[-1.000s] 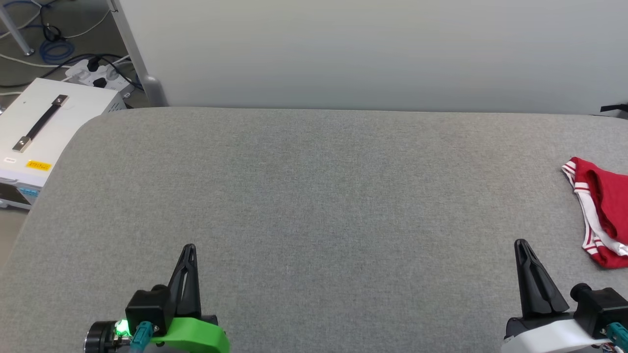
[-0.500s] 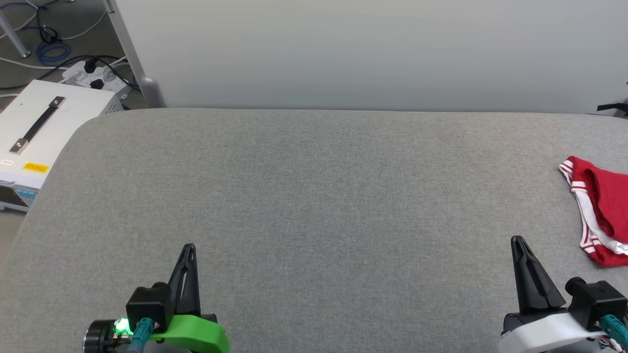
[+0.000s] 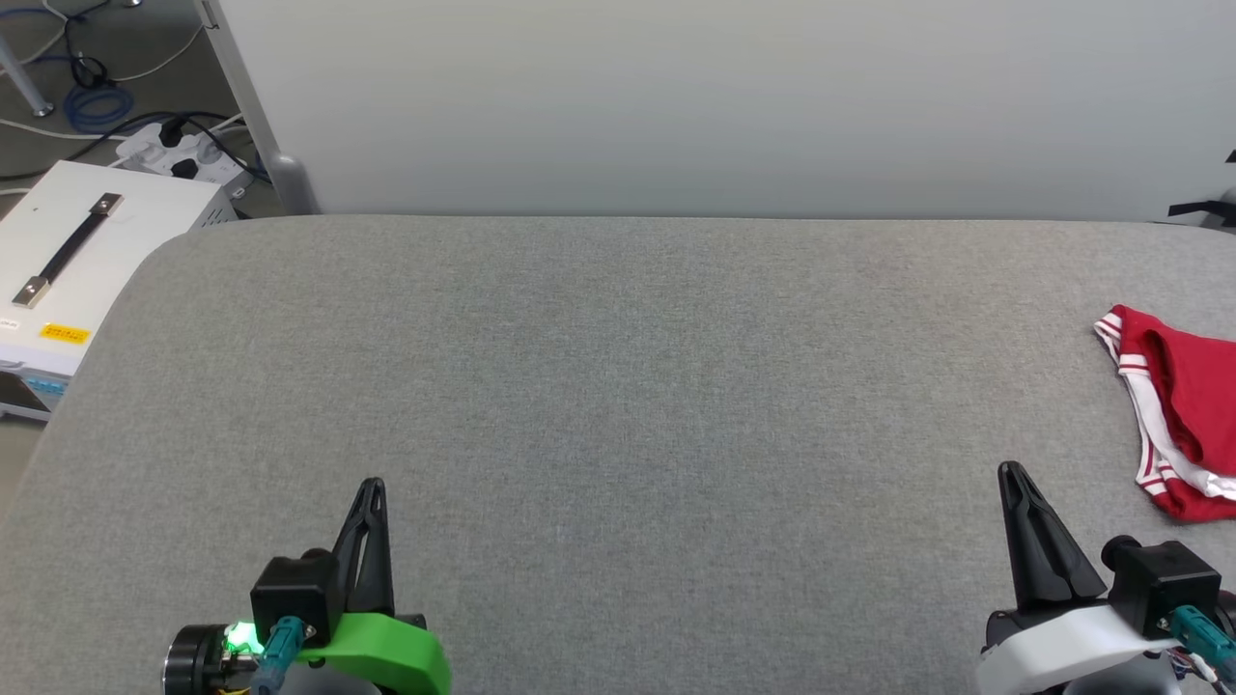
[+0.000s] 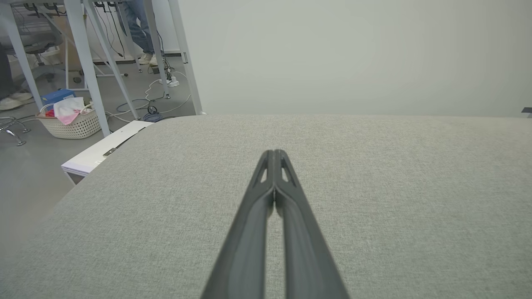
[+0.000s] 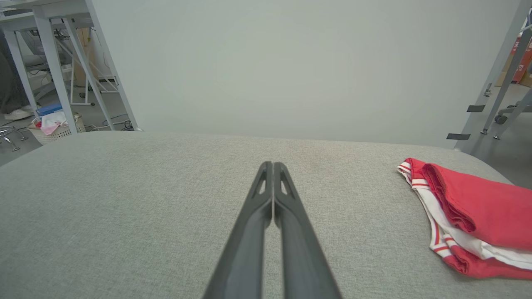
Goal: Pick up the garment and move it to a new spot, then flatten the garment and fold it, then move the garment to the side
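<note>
**Item: red jersey** (image 3: 1193,386) (image 5: 482,203). Red cloth with white-and-red striped trim and white panels, bundled in layers with a rolled red fold on top. No lettering shows.
- Location: far right side of the grey fabric-covered desk (image 3: 599,386), cut off by the head view's right edge. It is ahead and to the right of the right end effector and well apart from it.
- Handling (judged): light, soft and limp. It will sag and unfold when lifted and may slide on itself. It is not fragile.
- Hold (judged): pinch through the thick layered edge nearest the desk's middle, at the striped trim corner, so that several layers come up together. A grip on the top red fold alone would likely peel off one layer.

**Right end effector** (image 3: 1009,473) (image 5: 272,165). Fingers pressed together and holding nothing. It hovers well above bare desk.

**Left end effector** (image 3: 372,486) (image 4: 274,153). Fingers together and holding nothing. It is over the desk's near left part, far from the jersey.

**Surroundings:**
- Pale partition (image 3: 724,97) behind the desk.
- White equipment case with black handle (image 3: 68,251) on the floor to the left.
- Power strip (image 3: 179,152) with cables beyond the case.
- Laundry basket (image 4: 70,122) in the left wrist view.
</note>
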Robot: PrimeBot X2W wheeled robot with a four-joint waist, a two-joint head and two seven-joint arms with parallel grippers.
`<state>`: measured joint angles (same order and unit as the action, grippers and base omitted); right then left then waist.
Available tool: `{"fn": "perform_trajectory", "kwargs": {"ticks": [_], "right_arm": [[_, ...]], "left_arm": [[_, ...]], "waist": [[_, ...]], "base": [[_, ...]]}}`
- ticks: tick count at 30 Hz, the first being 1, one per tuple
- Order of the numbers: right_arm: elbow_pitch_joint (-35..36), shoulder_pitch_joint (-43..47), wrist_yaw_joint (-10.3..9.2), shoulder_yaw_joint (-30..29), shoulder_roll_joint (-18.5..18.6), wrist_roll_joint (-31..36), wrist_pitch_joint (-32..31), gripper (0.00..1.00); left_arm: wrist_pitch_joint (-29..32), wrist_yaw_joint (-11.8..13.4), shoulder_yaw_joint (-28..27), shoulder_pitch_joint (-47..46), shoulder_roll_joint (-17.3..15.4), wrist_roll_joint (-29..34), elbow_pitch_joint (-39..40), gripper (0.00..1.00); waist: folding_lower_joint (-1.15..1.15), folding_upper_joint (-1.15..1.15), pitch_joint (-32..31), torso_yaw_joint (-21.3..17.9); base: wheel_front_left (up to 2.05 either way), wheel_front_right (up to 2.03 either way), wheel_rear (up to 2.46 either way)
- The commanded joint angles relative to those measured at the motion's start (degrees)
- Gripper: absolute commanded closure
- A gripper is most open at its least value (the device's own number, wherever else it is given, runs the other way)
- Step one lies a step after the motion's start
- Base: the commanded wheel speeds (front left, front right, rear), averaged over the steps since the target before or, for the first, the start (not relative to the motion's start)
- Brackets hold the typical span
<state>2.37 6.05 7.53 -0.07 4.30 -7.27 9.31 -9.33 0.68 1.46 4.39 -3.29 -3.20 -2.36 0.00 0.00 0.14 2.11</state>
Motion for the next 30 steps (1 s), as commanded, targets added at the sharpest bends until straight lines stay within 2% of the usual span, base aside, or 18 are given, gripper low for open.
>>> {"fn": "perform_trajectory", "kwargs": {"ticks": [1, 30], "right_arm": [[-0.22, -1.04, -0.02, -0.01, -0.11, 0.63, -0.3, 1.0], [-1.05, -2.97, -0.03, 0.02, -0.61, 3.19, -3.78, 1.0]], "left_arm": [[0.36, -0.25, -0.23, -1.35, 0.16, 0.56, 0.38, 1.0], [3.82, -0.42, -0.71, -2.52, 0.26, 1.58, 1.15, 1.0]], "waist": [[0.0, 0.0, 0.0, -0.03], [0.0, 0.0, -0.06, -0.84]], "base": [[0.0, 0.0, 0.0], [0.0, 0.0, 0.0]]}}
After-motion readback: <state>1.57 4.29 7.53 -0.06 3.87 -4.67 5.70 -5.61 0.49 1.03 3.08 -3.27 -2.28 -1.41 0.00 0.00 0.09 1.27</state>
